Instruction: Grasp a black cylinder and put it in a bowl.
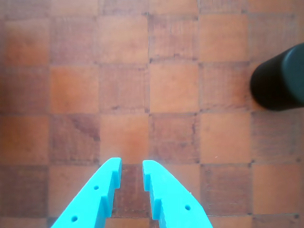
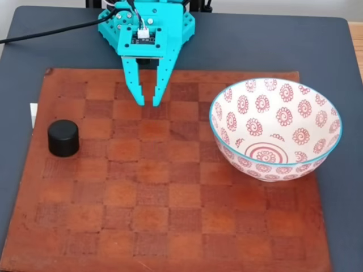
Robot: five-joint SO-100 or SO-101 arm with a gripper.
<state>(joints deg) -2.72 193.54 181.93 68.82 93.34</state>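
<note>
A worn brown leather chequered board (image 2: 170,187) lies on a dark grey table (image 2: 317,51). At its right in the fixed view sits the large white ceramic bowl (image 2: 276,129) with red spirals and teal rim. The turquoise two-finger gripper (image 2: 148,103) hangs over the far squares, jaws narrowly parted, holding nothing. The small matte black cylinder (image 2: 63,137) stands upright near the left edge, well apart from both

the wrist view looks straight down, close over the checkered board (image 1: 173,88); the fixed view faces the arm from high opposite, sharing that board (image 2: 170,198).
</note>
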